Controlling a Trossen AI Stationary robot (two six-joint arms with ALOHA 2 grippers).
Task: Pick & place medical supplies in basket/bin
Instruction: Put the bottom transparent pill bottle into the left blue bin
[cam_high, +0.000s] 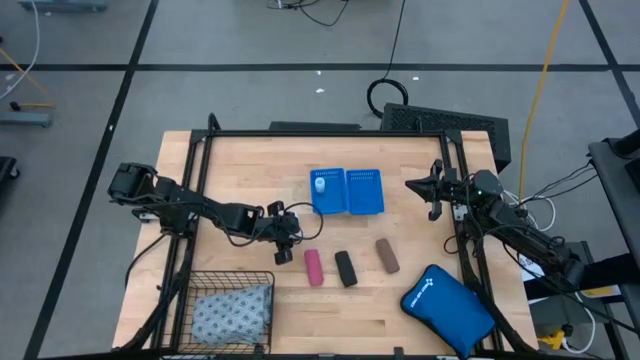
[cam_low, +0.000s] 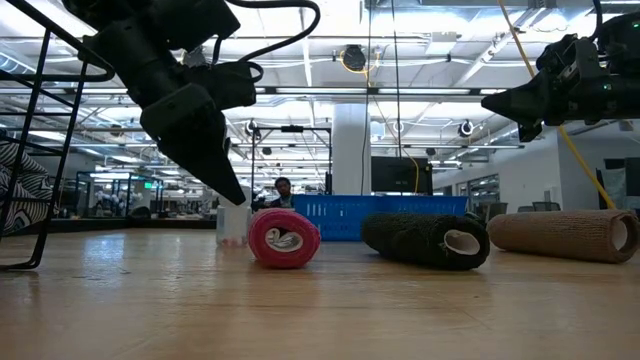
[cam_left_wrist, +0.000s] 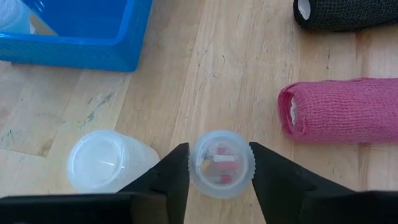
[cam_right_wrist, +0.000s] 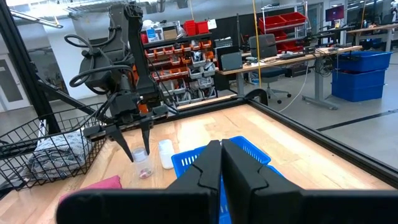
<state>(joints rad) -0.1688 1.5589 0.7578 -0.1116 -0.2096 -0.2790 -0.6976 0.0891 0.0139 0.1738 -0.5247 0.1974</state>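
Two dark fingers of the left claw (cam_left_wrist: 221, 171) clamp a round translucent plastic vial (cam_left_wrist: 221, 163).

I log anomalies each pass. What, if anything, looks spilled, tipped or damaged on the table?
Nothing stands out. The pink roll, black roll and brown roll lie in a row, and the vial between the left hand's fingers stands upright.
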